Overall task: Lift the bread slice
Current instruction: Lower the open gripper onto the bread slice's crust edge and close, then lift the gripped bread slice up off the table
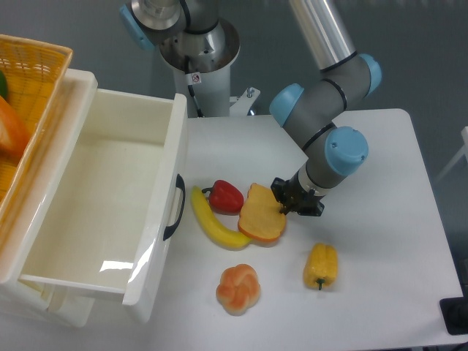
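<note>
The bread slice point(261, 216), orange-yellow with a darker crust, lies tilted on the white table point(365, 292), leaning against the banana and red pepper. My gripper point(292, 204) sits at the slice's right edge, its black fingers drawn together on that edge. The slice's right rim is partly hidden under the fingers.
A yellow banana point(212, 221) and a red pepper point(226, 197) touch the slice's left side. A knotted bun point(238, 288) and a yellow bell pepper point(321, 266) lie nearer the front. A white drawer-like bin point(110, 197) and an orange basket point(25, 95) stand at left.
</note>
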Controlling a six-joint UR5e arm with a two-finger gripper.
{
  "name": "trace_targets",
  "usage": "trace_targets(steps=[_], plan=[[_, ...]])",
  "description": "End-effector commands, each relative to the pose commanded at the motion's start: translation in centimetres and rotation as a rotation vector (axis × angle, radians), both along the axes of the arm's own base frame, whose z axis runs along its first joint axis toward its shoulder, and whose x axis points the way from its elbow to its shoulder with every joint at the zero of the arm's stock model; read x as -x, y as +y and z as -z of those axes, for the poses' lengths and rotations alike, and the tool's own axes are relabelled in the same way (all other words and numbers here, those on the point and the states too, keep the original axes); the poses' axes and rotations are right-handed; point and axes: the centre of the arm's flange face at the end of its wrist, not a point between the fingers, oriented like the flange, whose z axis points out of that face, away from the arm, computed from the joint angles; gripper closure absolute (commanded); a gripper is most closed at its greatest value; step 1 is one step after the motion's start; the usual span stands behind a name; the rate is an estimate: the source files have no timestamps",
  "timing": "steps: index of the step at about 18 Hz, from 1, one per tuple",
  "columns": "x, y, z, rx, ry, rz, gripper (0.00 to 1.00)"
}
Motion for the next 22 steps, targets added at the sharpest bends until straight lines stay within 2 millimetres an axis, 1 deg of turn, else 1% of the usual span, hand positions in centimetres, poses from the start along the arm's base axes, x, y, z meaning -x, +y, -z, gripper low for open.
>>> trace_targets(steps=[5,8,11,13,15,17,20,22], plan=[[3.4,1.2,-4.1,-0.017,0.091,-0.056,1.0],[5.7,1.3,-6.8,-0.017,0.158,-0.056,1.0],[7.7,0.9,-8.4,-0.038,0.199,-0.047,1.0],[9.0,0.7,-10.3,-0.048,0.24,-0.025,1.0],[10.2,0.2,-11.5,-0.053,0.268,-0.029,1.0],[11.0,0.1,-12.6,-0.049,0.298,0.02,1.0],[12.3,-0.5,-14.4,0.038,0.346,0.132,1.0],[13.5,-1.5,-15.1,0.047,0.354,0.17,1.0]])
